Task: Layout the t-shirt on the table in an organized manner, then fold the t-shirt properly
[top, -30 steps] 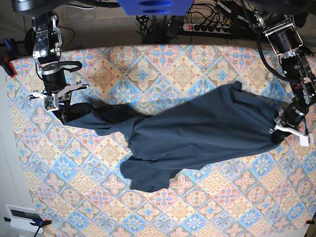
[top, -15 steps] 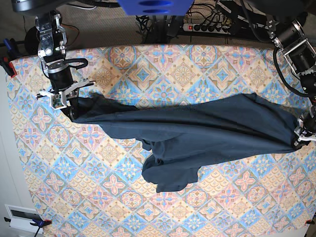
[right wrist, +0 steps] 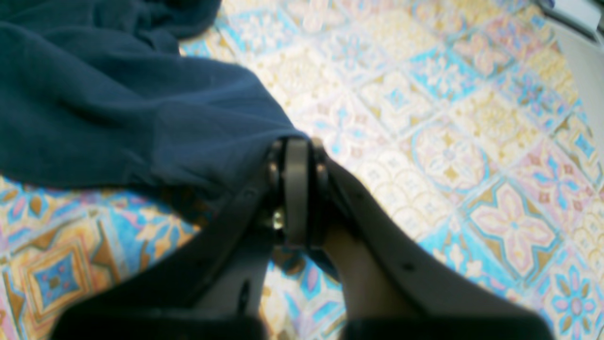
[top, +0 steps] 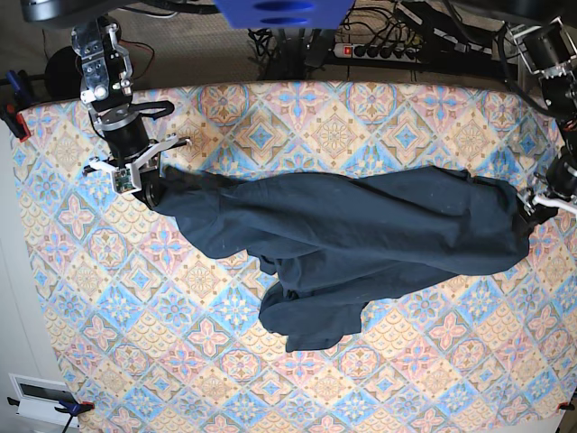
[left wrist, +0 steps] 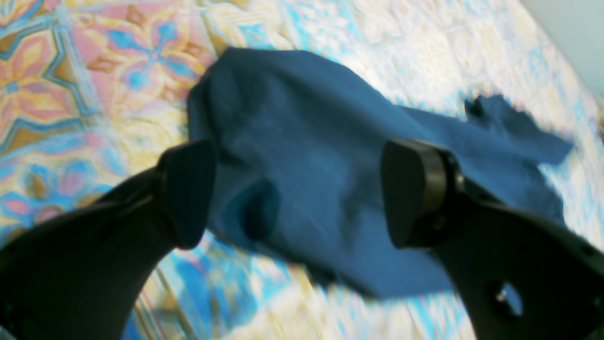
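Observation:
The dark navy t-shirt [top: 361, 225] lies stretched and wrinkled across the middle of the patterned table [top: 315, 126], with a fold hanging toward the front. My right gripper [top: 144, 185] is at the shirt's left end. In the right wrist view my right gripper [right wrist: 296, 146] is shut on an edge of the shirt [right wrist: 118, 104]. My left gripper [top: 538, 209] is at the shirt's right end. In the left wrist view my left gripper [left wrist: 297, 193] is open, well above the shirt [left wrist: 302, 118], which lies on the cloth between the fingers. The collar label is hidden.
A power strip [top: 379, 50] with cables lies beyond the table's far edge. Red clamps [top: 18, 122] hold the cloth at the left edge. A white device [top: 41, 397] sits off the front left corner. Bare cloth shows along the front [top: 406, 379].
My right gripper has moved toward the table's middle with the shirt's end. My left arm has moved toward the far side, and the shirt's right end now lies slack on the table.

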Controlling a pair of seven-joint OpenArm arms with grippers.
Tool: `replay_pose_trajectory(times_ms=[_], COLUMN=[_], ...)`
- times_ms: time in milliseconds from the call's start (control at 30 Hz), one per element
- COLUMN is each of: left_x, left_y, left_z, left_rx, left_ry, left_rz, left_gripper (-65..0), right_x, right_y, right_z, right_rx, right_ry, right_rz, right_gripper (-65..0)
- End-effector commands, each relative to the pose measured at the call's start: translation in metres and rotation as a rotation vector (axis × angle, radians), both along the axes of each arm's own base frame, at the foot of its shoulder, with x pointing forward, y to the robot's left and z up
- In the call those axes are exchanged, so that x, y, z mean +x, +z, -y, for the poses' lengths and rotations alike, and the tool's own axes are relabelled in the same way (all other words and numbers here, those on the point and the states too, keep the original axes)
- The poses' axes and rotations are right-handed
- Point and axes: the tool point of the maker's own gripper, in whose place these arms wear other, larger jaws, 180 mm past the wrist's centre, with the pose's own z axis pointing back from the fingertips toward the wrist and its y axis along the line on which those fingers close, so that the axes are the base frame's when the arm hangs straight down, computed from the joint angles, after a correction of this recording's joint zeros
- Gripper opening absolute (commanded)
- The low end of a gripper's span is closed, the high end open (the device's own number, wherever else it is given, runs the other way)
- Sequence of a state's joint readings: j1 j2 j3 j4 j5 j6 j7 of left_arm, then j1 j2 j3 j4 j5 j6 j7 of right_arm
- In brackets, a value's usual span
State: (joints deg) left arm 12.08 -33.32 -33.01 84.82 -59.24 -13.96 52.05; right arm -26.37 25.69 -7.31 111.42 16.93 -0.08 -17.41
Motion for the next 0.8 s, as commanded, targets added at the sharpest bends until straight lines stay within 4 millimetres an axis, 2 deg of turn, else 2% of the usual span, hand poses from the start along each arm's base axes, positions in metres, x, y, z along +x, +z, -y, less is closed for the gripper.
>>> replay_pose_trajectory(times_ms=[0,167,300,400,533,567,633,667,733,767], left_x=[-0.003,-0.037,-0.046,-0.031,-0.008,-0.001,0.012,0.018,0.031,0.036], left_y=[0.008,-0.031,-0.061,-0.071,-0.079,-0.08,-0.08,-0.079,-0.072,-0.067], left_z=[0.004,0.029,0.051,0.078,0.093,0.097,0.108,0.117,0.128,0.13], left_rx=[0.012,-0.057,-0.114,-0.116,-0.111,-0.113,-0.109,-0.104,-0.101,-0.103], left_ry=[-0.014,-0.013,-0.021,-0.081,-0.083,-0.084,-0.097,-0.12,-0.157,-0.164], left_rz=[0.025,-0.061,-0.115,-0.129,-0.124,-0.121,-0.111,-0.107,-0.085,-0.073], left_gripper=[-11.2,-11.2,-11.2,-11.2,-11.9,-14.2,-25.2,-35.1,-60.3,-65.0], right_x=[0.005,0.005,0.005,0.005,0.005,0.005,0.005,0.005,0.005,0.005], right_y=[0.013,0.013,0.013,0.013,0.013,0.013,0.013,0.013,0.013,0.013], right_z=[0.001,0.001,0.001,0.001,0.001,0.001,0.001,0.001,0.001,0.001], right_rx=[-0.002,-0.002,-0.002,-0.002,-0.002,-0.002,-0.002,-0.002,-0.002,-0.002], right_ry=[0.008,0.007,0.007,0.007,0.007,0.007,0.007,0.007,0.007,0.007], right_rz=[0.05,0.048,0.048,0.048,0.048,0.048,0.048,0.048,0.048,0.048], right_gripper=[-64.5,-64.5,-64.5,-64.5,-64.5,-64.5,-64.5,-64.5,-64.5,-64.5])
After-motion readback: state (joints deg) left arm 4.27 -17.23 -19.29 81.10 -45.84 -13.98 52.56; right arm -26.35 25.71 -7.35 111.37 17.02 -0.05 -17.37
